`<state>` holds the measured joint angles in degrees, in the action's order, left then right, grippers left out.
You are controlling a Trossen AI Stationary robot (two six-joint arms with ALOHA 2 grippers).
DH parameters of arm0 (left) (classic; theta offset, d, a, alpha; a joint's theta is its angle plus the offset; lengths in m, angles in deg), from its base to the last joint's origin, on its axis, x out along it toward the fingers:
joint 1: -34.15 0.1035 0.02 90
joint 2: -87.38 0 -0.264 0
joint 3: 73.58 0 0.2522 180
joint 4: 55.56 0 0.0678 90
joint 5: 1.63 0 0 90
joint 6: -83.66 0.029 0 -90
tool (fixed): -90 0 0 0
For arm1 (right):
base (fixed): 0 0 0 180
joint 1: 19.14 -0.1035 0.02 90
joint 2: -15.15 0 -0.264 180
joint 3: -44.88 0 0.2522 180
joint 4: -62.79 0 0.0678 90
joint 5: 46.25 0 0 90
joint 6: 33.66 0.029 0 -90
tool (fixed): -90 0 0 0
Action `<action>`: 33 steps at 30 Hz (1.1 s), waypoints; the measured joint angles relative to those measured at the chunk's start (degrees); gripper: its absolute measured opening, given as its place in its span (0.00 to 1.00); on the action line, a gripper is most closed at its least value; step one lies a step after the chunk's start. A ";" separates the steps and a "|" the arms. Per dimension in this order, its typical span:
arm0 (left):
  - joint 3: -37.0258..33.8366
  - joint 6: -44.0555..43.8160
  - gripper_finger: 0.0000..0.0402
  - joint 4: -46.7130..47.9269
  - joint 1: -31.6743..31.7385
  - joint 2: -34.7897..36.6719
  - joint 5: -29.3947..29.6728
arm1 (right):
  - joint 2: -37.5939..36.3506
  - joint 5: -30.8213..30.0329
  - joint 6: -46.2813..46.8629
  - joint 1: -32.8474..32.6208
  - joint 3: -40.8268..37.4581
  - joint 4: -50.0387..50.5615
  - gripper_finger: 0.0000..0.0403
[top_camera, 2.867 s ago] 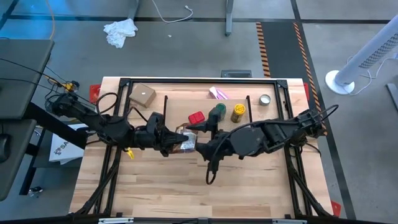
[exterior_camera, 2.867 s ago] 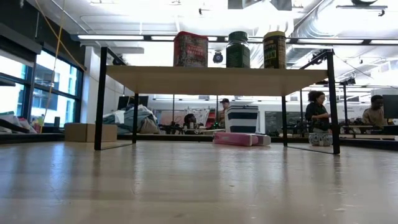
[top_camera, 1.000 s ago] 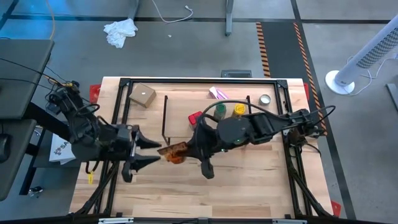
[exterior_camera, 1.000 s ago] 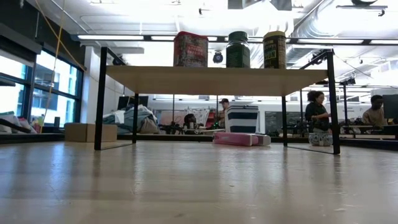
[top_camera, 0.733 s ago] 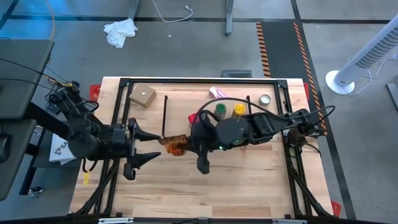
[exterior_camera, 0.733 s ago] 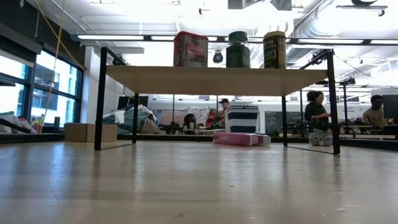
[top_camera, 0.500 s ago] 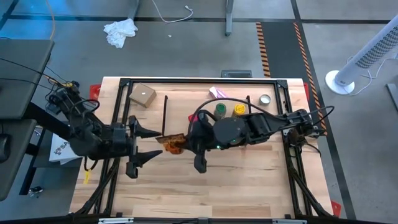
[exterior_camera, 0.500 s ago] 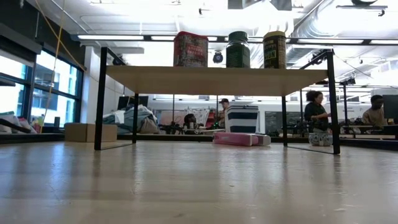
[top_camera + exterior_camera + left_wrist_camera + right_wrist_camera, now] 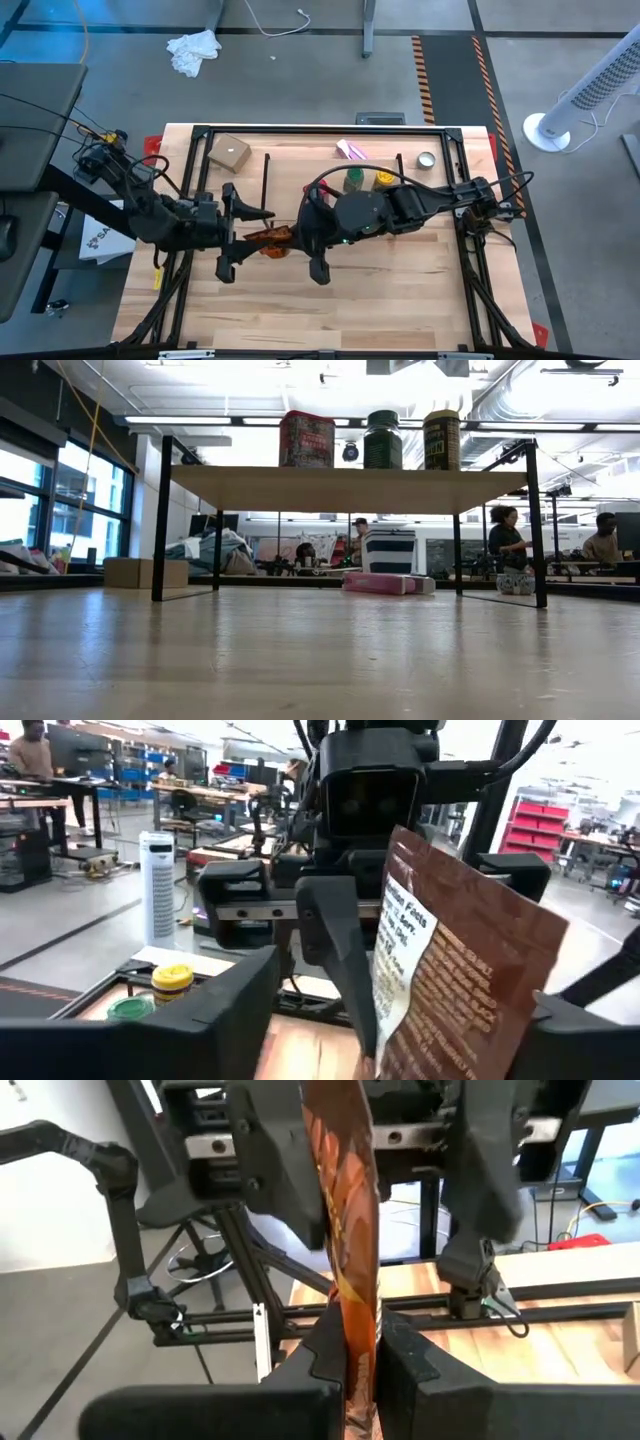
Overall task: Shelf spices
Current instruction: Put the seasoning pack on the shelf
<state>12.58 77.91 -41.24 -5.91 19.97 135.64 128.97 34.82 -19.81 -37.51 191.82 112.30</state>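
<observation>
packet point(image 9: 270, 238) | pinched upright in your right gripper point(image 9: 352, 1348), edge-on | left gripper point(image 9: 240, 228) spread wide, fingers flanking it, not touching | shelf point(image 9: 345, 488) lies beyond

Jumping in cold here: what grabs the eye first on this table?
Mid-table, the right gripper is shut on the orange-brown packet, held upright on edge, with the open left gripper facing it, fingers either side. Behind them, the red container, green-lidded jar and yellow jar stand on the shelf.
</observation>
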 joint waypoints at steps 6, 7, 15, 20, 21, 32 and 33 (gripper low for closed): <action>0.02 -1.03 0.11 -0.98 0.36 -2.41 -1.77 | -0.02 0.14 -1.67 0.02 0.00 0.07 0.09; 0.02 -1.95 0.06 -1.34 0.36 -2.54 -1.38 | -0.02 0.13 -0.92 0.02 0.00 0.08 0.13; -0.02 0.31 0.01 -3.25 -0.76 -0.28 9.08 | -1.07 -0.44 -0.17 -0.06 0.07 4.51 0.39; 0.07 0.25 0.01 1.27 -2.85 0.99 23.13 | -4.51 -5.45 -3.79 -0.55 0.07 10.67 0.53; 0.07 -0.38 0.01 2.46 -3.37 0.99 28.15 | -5.33 -7.95 -3.79 -0.69 0.07 12.52 0.55; -3.28 -27.90 0.01 4.17 8.08 -11.07 39.01 | -9.66 -21.06 3.93 -4.34 0.07 26.86 0.59; -3.28 -28.81 0.01 4.17 9.86 -12.52 38.46 | -9.66 -21.25 4.46 -4.84 0.07 28.21 0.59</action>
<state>9.31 49.09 -37.07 3.94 7.46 174.10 119.31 13.57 -15.35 -42.35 191.89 140.51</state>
